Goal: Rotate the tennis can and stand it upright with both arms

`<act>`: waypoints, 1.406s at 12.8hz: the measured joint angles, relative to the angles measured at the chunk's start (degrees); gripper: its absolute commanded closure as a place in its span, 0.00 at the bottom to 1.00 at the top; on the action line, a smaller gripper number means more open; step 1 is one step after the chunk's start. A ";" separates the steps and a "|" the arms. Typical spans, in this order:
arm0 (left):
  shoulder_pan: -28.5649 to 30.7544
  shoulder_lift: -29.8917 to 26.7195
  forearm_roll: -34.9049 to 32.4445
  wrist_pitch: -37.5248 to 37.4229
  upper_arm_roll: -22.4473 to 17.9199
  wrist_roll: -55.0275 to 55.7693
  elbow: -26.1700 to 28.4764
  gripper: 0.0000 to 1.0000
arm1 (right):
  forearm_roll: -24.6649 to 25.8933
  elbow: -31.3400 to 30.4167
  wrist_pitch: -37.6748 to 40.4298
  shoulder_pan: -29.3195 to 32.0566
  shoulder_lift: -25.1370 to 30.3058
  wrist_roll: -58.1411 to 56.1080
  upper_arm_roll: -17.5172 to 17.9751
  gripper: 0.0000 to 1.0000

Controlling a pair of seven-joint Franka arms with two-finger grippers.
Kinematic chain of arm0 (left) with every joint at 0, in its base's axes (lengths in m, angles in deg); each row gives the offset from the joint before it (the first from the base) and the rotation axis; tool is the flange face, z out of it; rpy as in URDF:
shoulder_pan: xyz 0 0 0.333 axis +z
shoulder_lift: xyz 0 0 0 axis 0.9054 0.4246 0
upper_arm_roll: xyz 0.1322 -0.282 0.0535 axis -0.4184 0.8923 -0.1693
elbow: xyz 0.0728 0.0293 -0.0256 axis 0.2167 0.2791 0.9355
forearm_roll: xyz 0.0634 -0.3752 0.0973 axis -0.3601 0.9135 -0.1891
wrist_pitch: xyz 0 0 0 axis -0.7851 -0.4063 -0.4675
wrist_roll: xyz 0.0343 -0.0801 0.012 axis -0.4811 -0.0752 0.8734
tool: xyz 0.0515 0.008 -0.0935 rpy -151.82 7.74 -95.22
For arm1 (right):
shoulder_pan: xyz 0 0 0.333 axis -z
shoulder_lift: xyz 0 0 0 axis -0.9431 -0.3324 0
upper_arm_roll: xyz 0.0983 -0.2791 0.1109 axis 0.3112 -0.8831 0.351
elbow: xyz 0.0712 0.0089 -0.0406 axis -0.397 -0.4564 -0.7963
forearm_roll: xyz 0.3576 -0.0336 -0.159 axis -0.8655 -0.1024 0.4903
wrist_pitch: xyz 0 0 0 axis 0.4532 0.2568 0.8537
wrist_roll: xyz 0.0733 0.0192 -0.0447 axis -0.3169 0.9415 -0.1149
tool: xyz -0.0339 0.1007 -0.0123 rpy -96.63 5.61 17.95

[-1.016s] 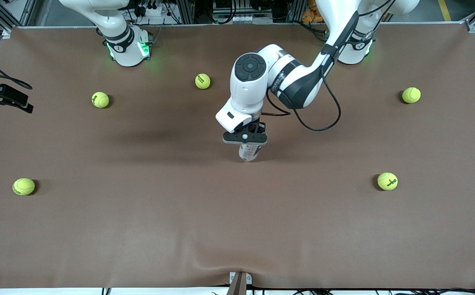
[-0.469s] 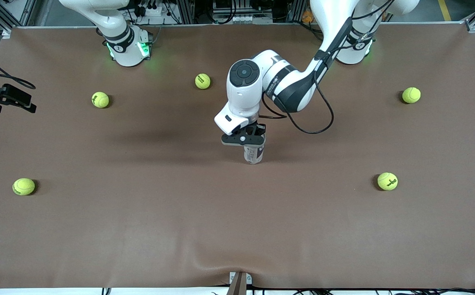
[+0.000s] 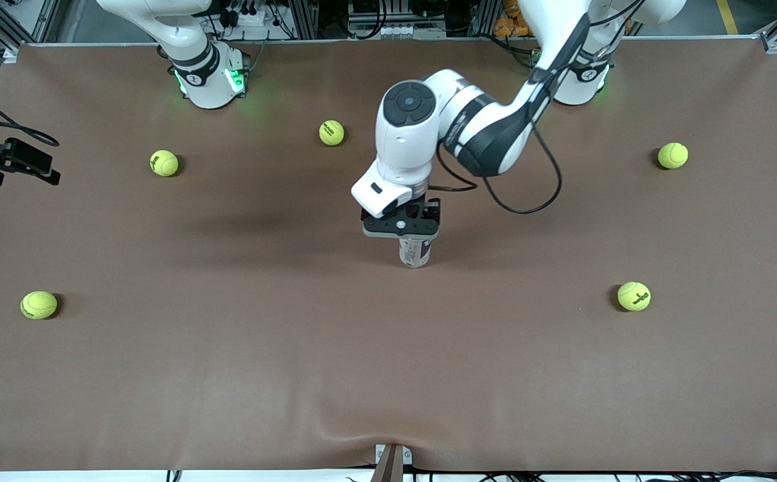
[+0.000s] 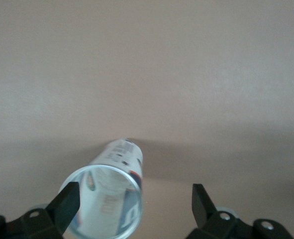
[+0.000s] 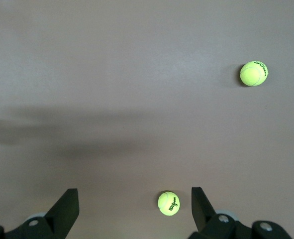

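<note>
Clear-plastic tennis can [image 4: 112,199] stands below left gripper's [image 4: 132,204] wide-open fingers [image 4: 67,201].

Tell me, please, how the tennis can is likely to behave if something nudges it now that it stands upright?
The can is slim and tall on a small base, so it would probably tip easily. It looks empty and clear inside, so likely light. Once down, its round body would probably roll. The open left gripper is above its rim.

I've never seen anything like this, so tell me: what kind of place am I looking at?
Most likely a robotics lab or test bench. Two white robot arms are bolted along one edge of a brown-covered table, metal framing and cables run past that edge, and a tennis can stands among scattered tennis balls.
</note>
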 measured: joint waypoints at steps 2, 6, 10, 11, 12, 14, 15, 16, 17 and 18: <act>2.76 -3.83 -0.17 -4.41 -0.25 -0.11 -0.44 0.00 | 0.00 0.00 0.01 -0.06 -0.01 0.00 -0.01 0.00; 12.26 -13.03 -0.39 -15.13 -0.39 -6.24 -0.68 0.00 | 0.00 -0.01 0.02 -0.38 -0.03 0.00 0.00 0.00; 23.69 -18.82 -0.39 -24.06 -0.42 -23.53 -0.50 0.00 | 0.00 0.00 0.02 -0.43 -0.03 0.00 -0.04 0.00; 26.26 -19.86 -0.38 -25.85 -0.39 -27.40 -0.47 0.00 | 0.00 0.00 0.03 -0.43 -0.03 0.00 -0.06 0.00; 28.33 -20.86 -0.38 -27.51 -0.39 -29.98 -0.39 0.00 | 0.00 0.00 0.03 -0.43 -0.03 0.00 -0.06 0.00; 30.98 -23.20 -0.38 -29.41 -0.31 -31.69 0.90 0.00 | 0.00 0.00 0.03 -0.43 -0.03 0.00 -0.07 0.00; 31.90 -24.55 -0.38 -29.71 -0.26 -32.01 2.19 0.00 | 0.00 0.01 0.03 -0.43 -0.03 0.00 -0.07 0.00; 32.65 -25.97 -0.38 -29.78 -0.25 -32.56 3.71 0.00 | 0.00 0.01 0.03 -0.43 -0.04 0.00 -0.08 0.00; 33.19 -27.42 -0.34 -29.78 -0.24 -32.87 5.41 0.00 | 0.00 0.01 0.03 -0.43 -0.04 0.00 -0.08 0.00; 33.55 -28.76 -0.03 -29.78 -0.24 -32.92 7.03 0.00 | 0.00 0.01 0.03 -0.43 -0.04 0.00 -0.08 0.00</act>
